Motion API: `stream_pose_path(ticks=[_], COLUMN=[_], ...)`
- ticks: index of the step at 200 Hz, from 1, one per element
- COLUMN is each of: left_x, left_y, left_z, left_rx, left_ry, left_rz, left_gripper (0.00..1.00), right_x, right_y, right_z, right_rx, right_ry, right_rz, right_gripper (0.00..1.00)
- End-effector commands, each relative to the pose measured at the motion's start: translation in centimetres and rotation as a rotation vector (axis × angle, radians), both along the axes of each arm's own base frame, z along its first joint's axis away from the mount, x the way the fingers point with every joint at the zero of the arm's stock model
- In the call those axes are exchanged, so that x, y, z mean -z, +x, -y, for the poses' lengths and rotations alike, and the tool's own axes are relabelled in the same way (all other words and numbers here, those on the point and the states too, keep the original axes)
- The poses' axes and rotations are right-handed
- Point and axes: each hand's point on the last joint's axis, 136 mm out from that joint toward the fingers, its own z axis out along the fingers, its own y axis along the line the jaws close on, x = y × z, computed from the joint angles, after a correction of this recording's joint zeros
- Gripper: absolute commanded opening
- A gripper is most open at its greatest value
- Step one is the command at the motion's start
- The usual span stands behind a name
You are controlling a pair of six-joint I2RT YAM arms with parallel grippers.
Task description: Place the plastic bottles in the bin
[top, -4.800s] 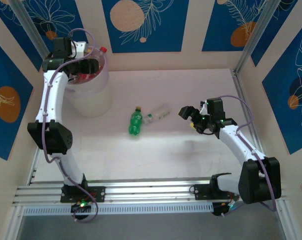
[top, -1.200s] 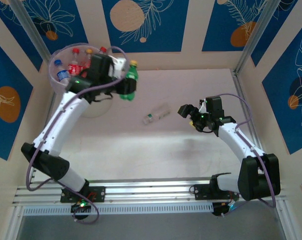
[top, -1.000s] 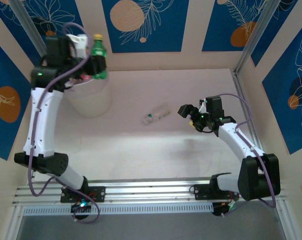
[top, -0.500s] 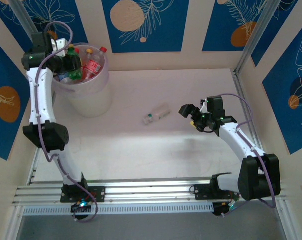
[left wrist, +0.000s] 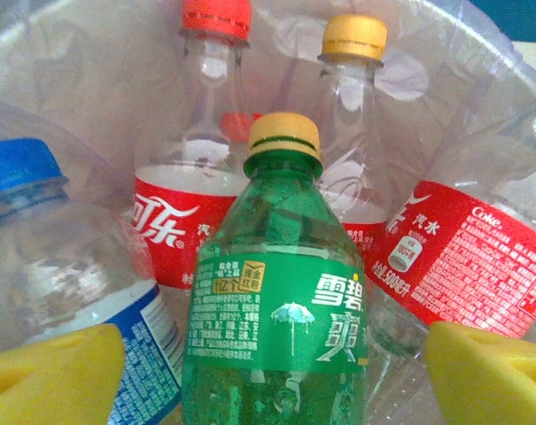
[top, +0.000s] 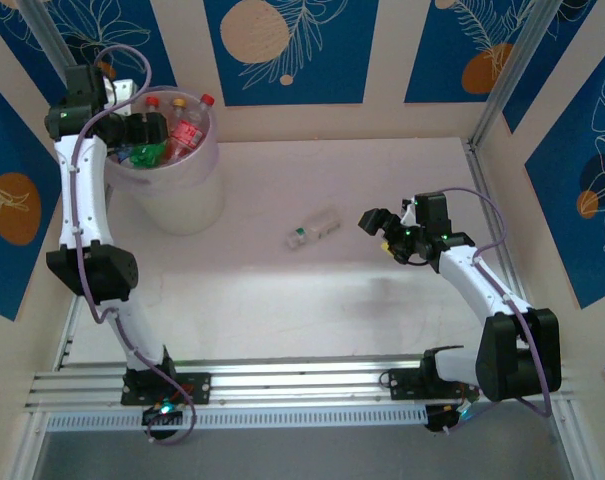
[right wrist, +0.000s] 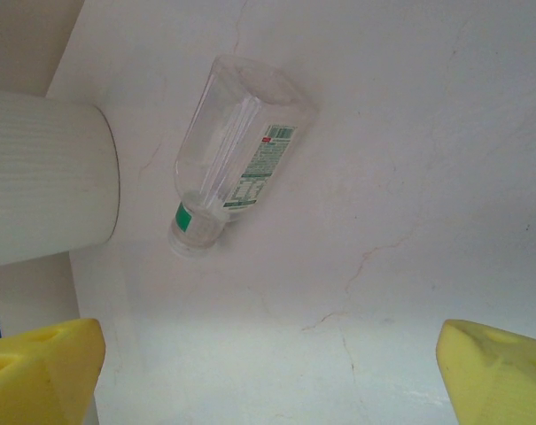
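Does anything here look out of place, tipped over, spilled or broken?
One clear bottle lies on its side on the table, alone, away from the bin where the other bottles sit, caps up. It seems empty; I see no spill and no damage.

You have bright, even light from above. The table [top: 312, 320] looks pale and washed out, with only faint, soft shadows. In your left wrist view the green bottle [left wrist: 281, 310] is clear and a bit shiny, but the yellow fingers [left wrist: 50, 376] look blurry.
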Motion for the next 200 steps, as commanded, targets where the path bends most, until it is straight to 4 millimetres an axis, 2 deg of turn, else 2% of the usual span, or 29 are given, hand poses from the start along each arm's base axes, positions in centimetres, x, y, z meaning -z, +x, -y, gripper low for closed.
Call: stream_pose_path(ticks=[1,30,64,137,169,200], left_x=[-3.0,-1.3,1.4,6.3,6.3,3.7], left_y=[-0.2,0.0,-0.4,-0.5,-0.2,-0.1], left_z=[-0.7,0.0,1.7,3.4,4.2,4.0], left_rx=[-0.016,0.003,0.046,0.051,0.058,0.056], left_ry=[0.052,0.025,0.02,-0.051,-0.097,-0.075], left_rz=[0.094,0.049,-0.014,-0.086,-0.076,-0.022], left_gripper=[0.8,0.65,0.56,0.52,0.52,0.59], right_x=[-0.3,-0.2,-0.1,-0.1,-0.1,-0.2], right_y=[-0.5,-0.6,-0.7,-0.6,-0.7,-0.6], right_z=[-0.3,-0.4,-0.4,-0.6,-0.7,-0.6], right_rx=[-0.019,-0.02,-0.02,-0.023,-0.026,-0.025], right_ry=[0.012,0.01,0.008,0.007,0.005,0.002], right_rz=[0.004,0.001,-0.003,-0.003,-0.004,-0.002], right_gripper=[0.97,0.97,0.97,0.97,0.97,0.97])
